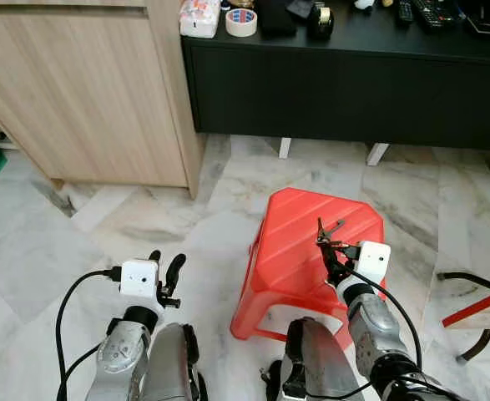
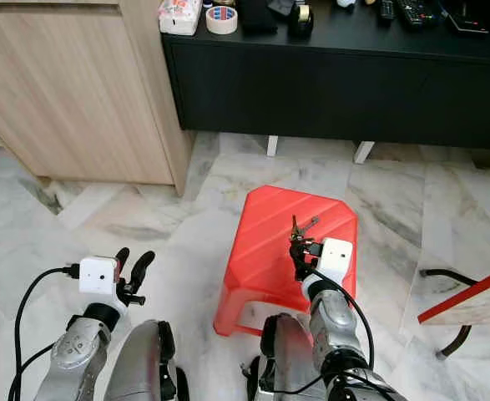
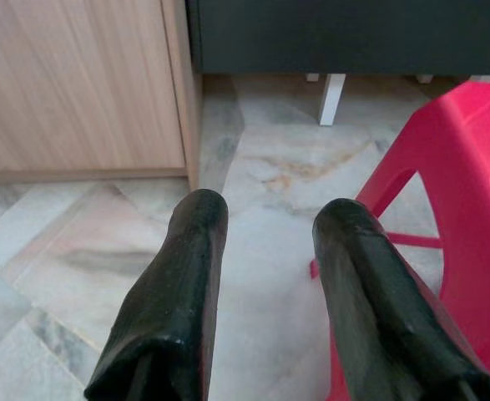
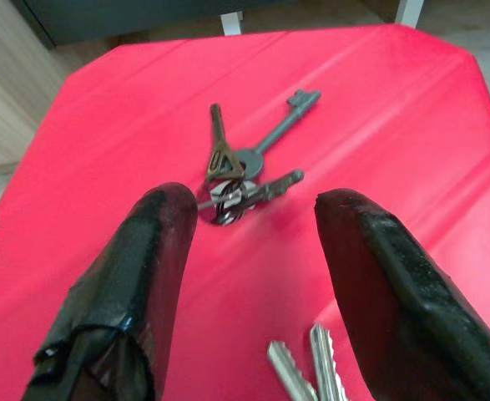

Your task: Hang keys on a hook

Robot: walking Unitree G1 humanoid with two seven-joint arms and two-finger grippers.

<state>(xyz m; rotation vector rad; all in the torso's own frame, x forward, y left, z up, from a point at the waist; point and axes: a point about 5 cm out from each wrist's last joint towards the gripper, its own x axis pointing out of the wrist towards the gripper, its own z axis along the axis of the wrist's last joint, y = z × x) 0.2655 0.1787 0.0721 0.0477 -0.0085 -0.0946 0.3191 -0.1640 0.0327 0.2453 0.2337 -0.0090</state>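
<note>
Our right tool [image 4: 249, 251] hovers just above the red plastic stool [image 1: 299, 242], its two black fingers [image 4: 136, 276] spread apart with nothing between them. In the right wrist view the bunch of keys [image 4: 245, 167] lies flat on the stool's top, just beyond the fingertips, the long-shafted key pointing away toward the upper right of that frame. Two more silver key blades [image 4: 307, 372] show at the bottom edge, between the fingers. In the left eye view the keys [image 1: 330, 234] sit at the centre right, on the stool's top right by the tool.

Our left tool [image 1: 165, 271] is at the lower left of the left eye view, over the marble floor [image 1: 103, 242], well apart from the stool; its fingers [image 3: 174, 292] stand apart and hold nothing.

Farther out, a light wooden cabinet [image 1: 78, 92] fills the upper left, and a black low cabinet [image 1: 345, 83] runs across the upper right, carrying a roll of tape [image 1: 241, 22] and a tissue pack [image 1: 199, 18].
</note>
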